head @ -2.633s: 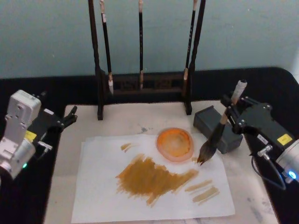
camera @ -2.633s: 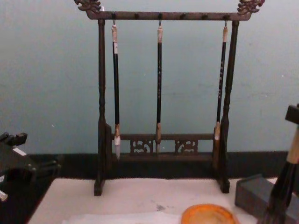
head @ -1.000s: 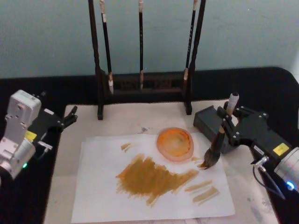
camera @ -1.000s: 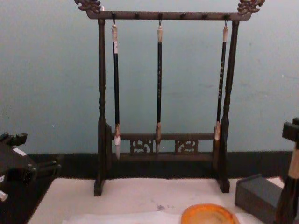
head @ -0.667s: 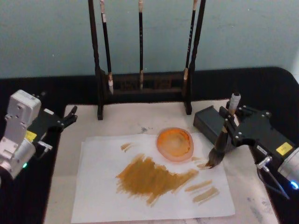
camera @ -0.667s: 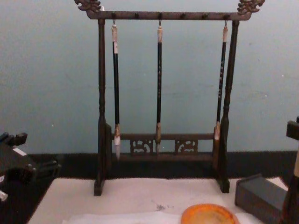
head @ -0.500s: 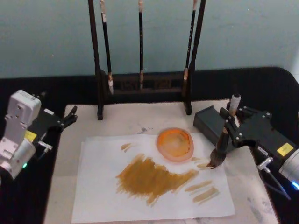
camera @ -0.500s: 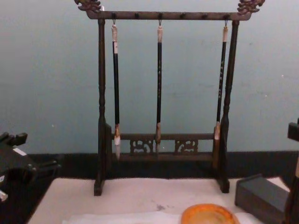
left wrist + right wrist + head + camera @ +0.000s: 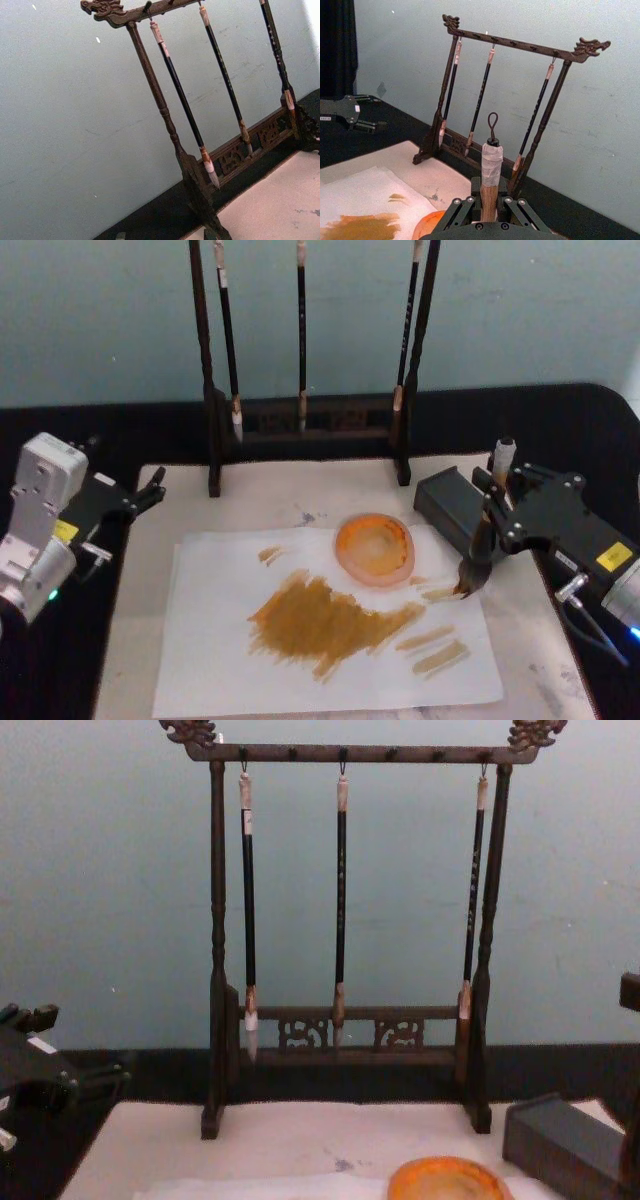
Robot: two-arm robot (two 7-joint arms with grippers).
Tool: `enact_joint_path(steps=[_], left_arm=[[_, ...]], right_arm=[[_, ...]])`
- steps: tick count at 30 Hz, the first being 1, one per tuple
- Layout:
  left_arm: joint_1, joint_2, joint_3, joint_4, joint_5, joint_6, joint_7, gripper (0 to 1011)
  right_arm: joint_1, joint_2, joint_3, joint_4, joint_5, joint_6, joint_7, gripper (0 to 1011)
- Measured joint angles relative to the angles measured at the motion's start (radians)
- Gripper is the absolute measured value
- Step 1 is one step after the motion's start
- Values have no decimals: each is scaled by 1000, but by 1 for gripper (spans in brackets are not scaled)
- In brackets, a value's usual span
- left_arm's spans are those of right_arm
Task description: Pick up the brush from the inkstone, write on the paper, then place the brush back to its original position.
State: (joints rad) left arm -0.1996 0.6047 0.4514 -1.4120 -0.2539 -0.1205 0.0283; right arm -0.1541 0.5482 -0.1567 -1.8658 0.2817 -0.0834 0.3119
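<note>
In the head view, right of centre, the large calligraphy brush with a pale wooden handle (image 9: pixel 479 548) is held upright, clamped between the fingers of the right gripper (image 9: pixel 492 510). Its tuft touches the right edge of the thin white paper (image 9: pixel 215 640). The left gripper (image 9: pixel 148 490) is parked at centre left. In the right wrist view, the handle is gripped at bottom centre.

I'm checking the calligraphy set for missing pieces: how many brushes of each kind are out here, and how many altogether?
Thin dark brushes hanging on the rack: 3
Large brush held in the right claw: 1
Total: 4
</note>
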Motion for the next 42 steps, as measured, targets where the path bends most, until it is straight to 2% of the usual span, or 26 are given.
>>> enact_joint_path(steps=[5, 10, 16, 20, 21, 27, 29, 33, 35, 36, 37, 39, 42], left_arm=[[0, 0, 0, 0, 0, 0, 0, 1010], [0, 0, 0, 0, 0, 0, 0, 1010], [0, 0, 0, 0, 0, 0, 0, 1009], [0, 0, 0, 0, 0, 0, 0, 1010], [0, 0, 0, 0, 0, 0, 0, 1010], [0, 0, 0, 0, 0, 0, 0, 1010], [0, 0, 0, 0, 0, 0, 0, 1010], [0, 0, 0, 0, 0, 0, 0, 1009], [0, 0, 0, 0, 0, 0, 0, 1010], [0, 0, 0, 0, 0, 0, 0, 1010], [0, 0, 0, 0, 0, 0, 0, 1010], [0, 0, 0, 0, 0, 0, 0, 1010], [0, 0, 0, 0, 0, 0, 0, 1010]], right_arm=[[-1, -15, 12, -6, -2, -6, 11, 173], [4, -38, 26, -6, 15, -21, 20, 173], [24, -78, 42, 12, 66, -30, 39, 173], [45, -103, 48, 31, 120, -30, 55, 173], [45, -103, 48, 31, 120, -30, 55, 173], [83, -128, 44, 69, 204, -11, 77, 173], [102, -141, 40, 90, 249, 3, 81, 173], [122, -156, 38, 113, 296, 19, 83, 173], [141, -170, 38, 135, 356, 46, 88, 173], [141, -170, 38, 135, 356, 46, 88, 173], [150, -176, 40, 147, 389, 62, 92, 173], [159, -183, 43, 160, 426, 81, 96, 173], [183, -201, 57, 196, 525, 141, 102, 173]])
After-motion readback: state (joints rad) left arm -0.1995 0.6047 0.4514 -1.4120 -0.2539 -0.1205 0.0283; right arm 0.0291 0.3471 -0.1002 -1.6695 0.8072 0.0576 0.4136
